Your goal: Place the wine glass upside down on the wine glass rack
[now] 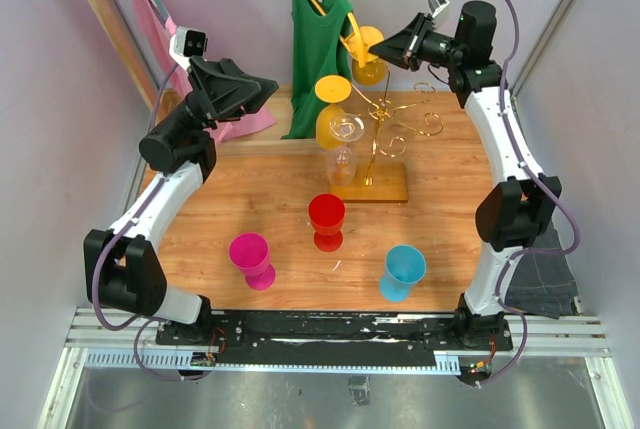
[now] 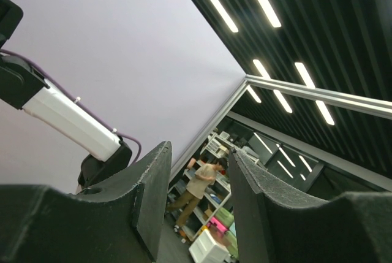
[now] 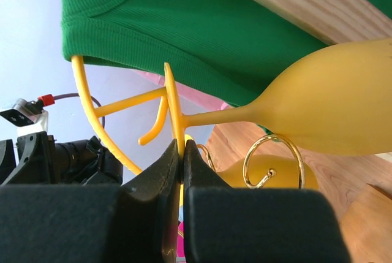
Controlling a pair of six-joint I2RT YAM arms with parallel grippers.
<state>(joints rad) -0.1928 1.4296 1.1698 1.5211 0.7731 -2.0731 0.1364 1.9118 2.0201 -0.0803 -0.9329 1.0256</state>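
The right gripper is up at the far right, above and just behind the wine glass rack. Its jaws are closed on the thin foot of the yellow wine glass. In the wrist view, the right gripper pinches the foot edge-on, and the stem runs sideways to the bowl of the wine glass. The left gripper hangs over the far left of the table with its jaws part open. The left wrist view shows nothing between its fingers, so it has no part in this step. The step in hand looks like the carry to the rack, with the hanging not yet done. 2 glasses, a hung yellow glass and a clear glass, already occupy the rack's left side. The better target is therefore a free curled arm on the right. To do it well, bring the bowl below the foot and slide the stem in through the gap of the curl. Lower until the foot sits on the wire, and only then release. The grip on the foot's rim is narrow, so any turn should be slow. The yellow hanger and green top are near the foot and could snag it.
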